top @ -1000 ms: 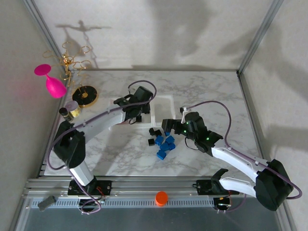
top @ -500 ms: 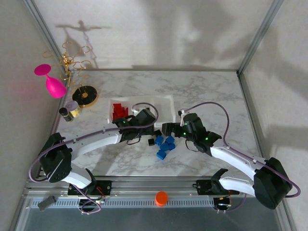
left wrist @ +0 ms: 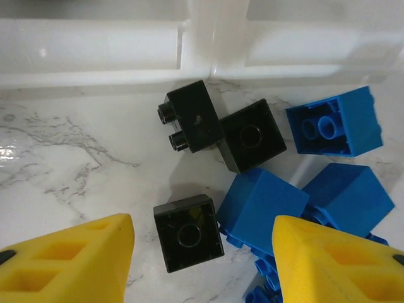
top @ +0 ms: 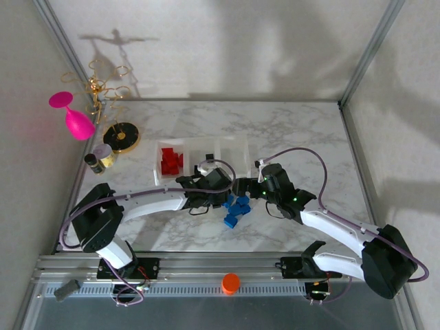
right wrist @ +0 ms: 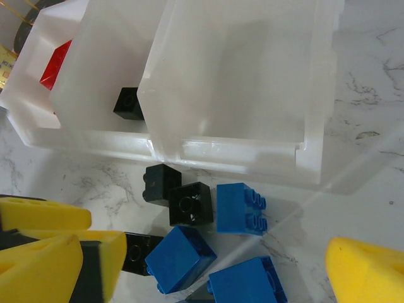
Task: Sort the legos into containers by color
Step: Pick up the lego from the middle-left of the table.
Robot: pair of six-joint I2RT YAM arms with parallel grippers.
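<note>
My left gripper (left wrist: pixel 202 262) hangs open low over the marble, with a black lego (left wrist: pixel 188 232) lying flat on the table between its yellow fingers (left wrist: pixel 69 259), untouched. Two more black legos (left wrist: pixel 189 117) and several blue legos (left wrist: pixel 262 202) lie just beyond, in front of the containers (left wrist: pixel 126 50). My right gripper (right wrist: pixel 202 278) stands wide open above the same pile of blue legos (right wrist: pixel 240 208). In the top view both grippers, left (top: pixel 225 192) and right (top: pixel 244 189), meet over the pile. Red legos (top: pixel 168 161) lie in the left tray, and two black legos lie in the middle tray.
The row of containers (top: pixel 237 142) stands just behind the pile; its right tray (right wrist: pixel 240 69) holds nothing. A black-and-gold disc (top: pixel 125 136), a small jar (top: pixel 103 157) and a pink glass (top: pixel 74 117) stand at the far left. An orange cap (top: pixel 230 282) sits on the front rail.
My left arm has swung from above the trays forward and rightward, down to the pile, uncovering the trays. The right gripper has edged slightly lower, still open.
</note>
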